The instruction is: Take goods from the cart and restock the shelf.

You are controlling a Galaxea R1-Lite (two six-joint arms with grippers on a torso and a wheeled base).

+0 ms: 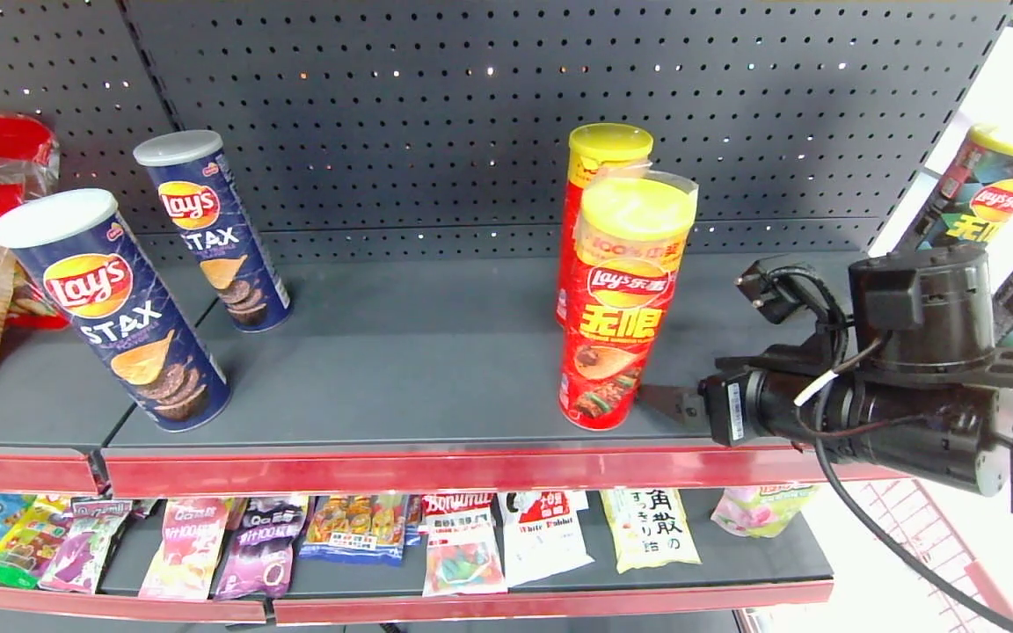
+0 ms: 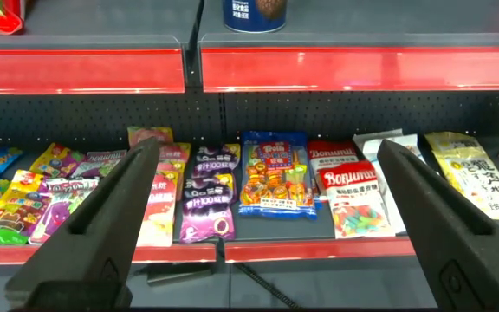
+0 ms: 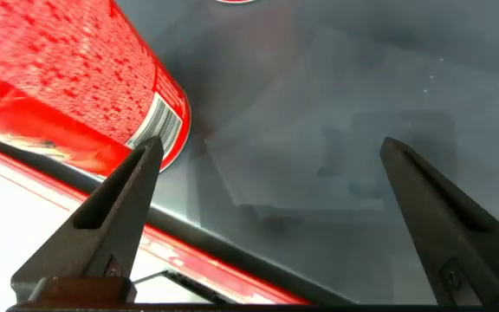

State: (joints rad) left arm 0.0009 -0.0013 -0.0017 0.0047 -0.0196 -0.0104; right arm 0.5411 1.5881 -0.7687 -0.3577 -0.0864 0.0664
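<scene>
Left gripper [image 2: 268, 146]: jaws spread wide, empty, facing candy bags [image 2: 271, 173] on the lower shelf. Upper shelf [image 1: 436, 360]: two blue cans [image 1: 111, 308] standing at left, two red cans [image 1: 625, 308] right of centre. Right gripper [image 3: 267, 147]: wide apart, empty, just beside the nearer red can's base.

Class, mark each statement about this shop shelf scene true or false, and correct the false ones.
1. Two blue cans stand on the upper shelf. True.
2. Both red cans have yellow lids. True.
3. The right gripper is shut on one of the red cans. False: it is open, beside the front one.
4. The lower shelf holds bottles. False: it holds bags.
5. The left gripper is open. True.
</scene>
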